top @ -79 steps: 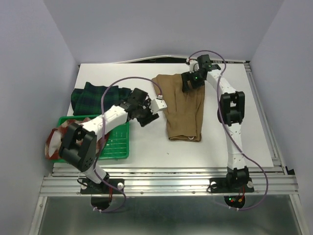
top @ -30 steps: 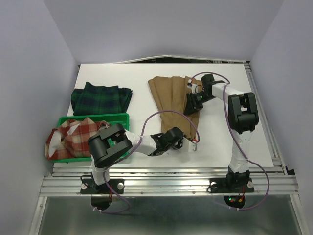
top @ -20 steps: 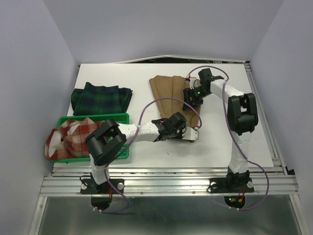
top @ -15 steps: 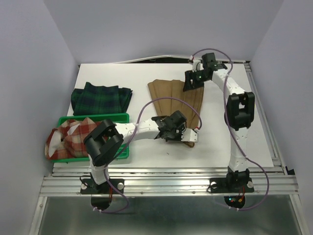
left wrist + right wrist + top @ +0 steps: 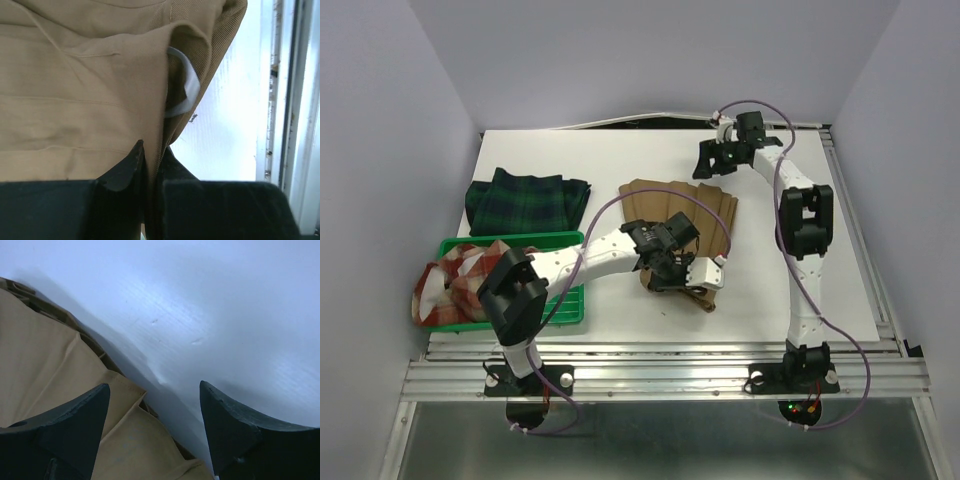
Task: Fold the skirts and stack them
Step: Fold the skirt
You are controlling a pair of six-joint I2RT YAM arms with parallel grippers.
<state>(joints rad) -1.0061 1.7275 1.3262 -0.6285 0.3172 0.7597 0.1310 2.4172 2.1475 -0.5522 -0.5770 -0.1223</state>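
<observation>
The tan-brown pleated skirt (image 5: 680, 210) lies mid-table, its near end bunched and lifted. My left gripper (image 5: 701, 280) is shut on a fold of that near edge; in the left wrist view the tan skirt (image 5: 75, 75) runs down between the closed fingertips (image 5: 134, 159), beside a white label loop (image 5: 186, 90). My right gripper (image 5: 708, 162) hovers open over the skirt's far edge, with only the tan skirt (image 5: 45, 350) and bare table between its fingers (image 5: 90, 405). The dark tartan skirt (image 5: 525, 200) lies at the left. The red plaid skirt (image 5: 460, 280) sits in the tray.
A green plastic tray (image 5: 565, 300) stands at the near left with the plaid cloth spilling over its left side. The table's right metal rail (image 5: 865, 270) and near rail (image 5: 670, 375) bound the white surface. Grey walls close in on the sides and back.
My right gripper rose toward the back. My left gripper closed on the near edge and pulled it up and away, bunching the cloth.
</observation>
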